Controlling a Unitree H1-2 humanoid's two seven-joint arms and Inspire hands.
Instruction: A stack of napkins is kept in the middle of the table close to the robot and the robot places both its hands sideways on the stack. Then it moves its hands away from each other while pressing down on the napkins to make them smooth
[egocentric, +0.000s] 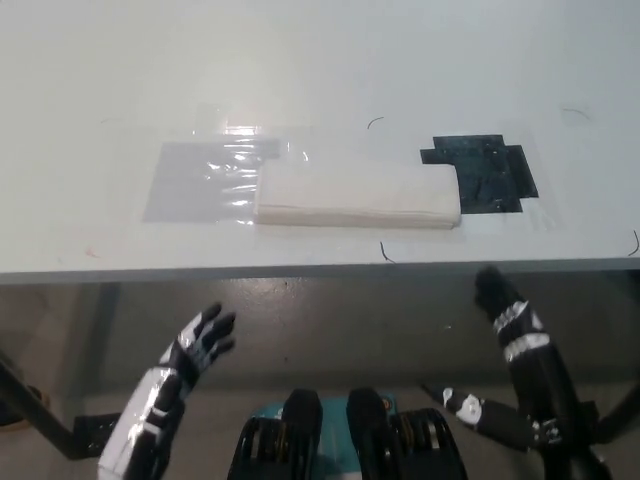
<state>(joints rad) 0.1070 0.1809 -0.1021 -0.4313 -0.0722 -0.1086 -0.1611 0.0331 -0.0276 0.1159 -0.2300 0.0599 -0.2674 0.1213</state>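
White napkins (357, 195) sit in a flat stack on the table (300, 70), near its front edge, roughly centred. Stack's left end overlaps a clear plastic sheet (195, 183); its right end is just beside a black tape patch (485, 172), seemingly touching it. Both hands are below the table edge, well apart from the stack, touching nothing. Left hand (200, 342) is at lower left, fingers spread, holding nothing. Right hand (495, 290) is at lower right, just under the table edge; too dark to tell if its fingers are open or closed.
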